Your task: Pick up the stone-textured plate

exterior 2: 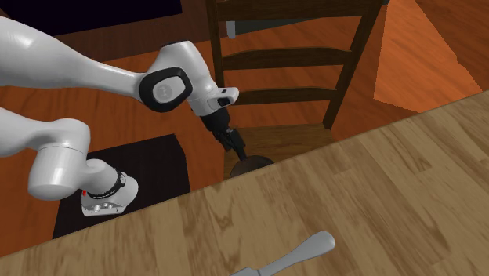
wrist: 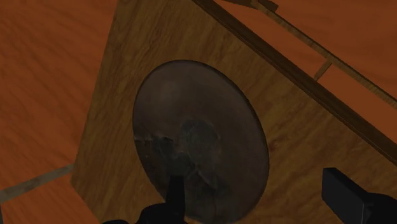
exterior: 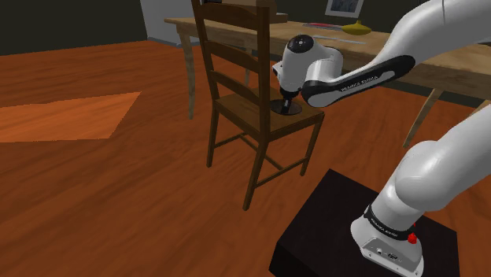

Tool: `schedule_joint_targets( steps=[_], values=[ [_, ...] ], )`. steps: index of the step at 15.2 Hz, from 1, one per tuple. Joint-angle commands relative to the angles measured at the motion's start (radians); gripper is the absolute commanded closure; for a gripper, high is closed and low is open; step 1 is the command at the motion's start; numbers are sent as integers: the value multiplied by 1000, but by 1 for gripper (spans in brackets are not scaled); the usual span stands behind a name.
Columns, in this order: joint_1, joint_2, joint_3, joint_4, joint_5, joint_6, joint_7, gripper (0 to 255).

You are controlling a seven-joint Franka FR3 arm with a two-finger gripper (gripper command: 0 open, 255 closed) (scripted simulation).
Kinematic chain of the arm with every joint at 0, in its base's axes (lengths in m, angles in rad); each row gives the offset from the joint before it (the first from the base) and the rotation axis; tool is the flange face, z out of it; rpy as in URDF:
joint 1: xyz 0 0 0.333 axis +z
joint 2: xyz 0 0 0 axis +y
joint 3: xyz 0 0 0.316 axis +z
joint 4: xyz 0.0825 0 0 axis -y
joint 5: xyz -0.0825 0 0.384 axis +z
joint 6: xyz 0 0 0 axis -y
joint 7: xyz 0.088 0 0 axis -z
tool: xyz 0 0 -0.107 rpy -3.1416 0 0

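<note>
A dark, mottled, stone-like round plate (wrist: 197,133) lies flat on the wooden chair's seat (wrist: 299,133). My black gripper (wrist: 261,198) hangs just above it, open. One finger (wrist: 175,191) is over the plate's inner face. The other finger (wrist: 347,196) is beyond the rim, over bare seat. In the shoulder view the gripper (exterior: 287,103) points down onto the plate (exterior: 296,110), near the seat edge closest to the table. The second exterior view has the gripper (exterior 2: 237,147) low over the plate (exterior 2: 257,162), which the table edge partly hides.
The chair's tall ladder back (exterior: 227,55) rises on the shoulder view's left of the gripper. A wooden table (exterior: 441,59) stands close behind the chair, with a yellow object (exterior: 356,29) on it. A grey utensil (exterior 2: 302,252) lies on the tabletop. My black stand (exterior: 346,236) sits on the wood floor.
</note>
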Motion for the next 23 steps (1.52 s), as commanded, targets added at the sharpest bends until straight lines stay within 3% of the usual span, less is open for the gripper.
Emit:
schedule_joint_targets(
  steps=[1,8,9,18,23],
  values=[
    [-8,22,2,-4,-33,28,18,0],
    [-24,66,7,-34,-89,86,86,0],
    [-24,66,6,-33,-89,86,85,255],
    [-24,66,7,-34,-89,86,86,255],
    [-10,26,3,-8,-38,35,25,255]
  ],
)
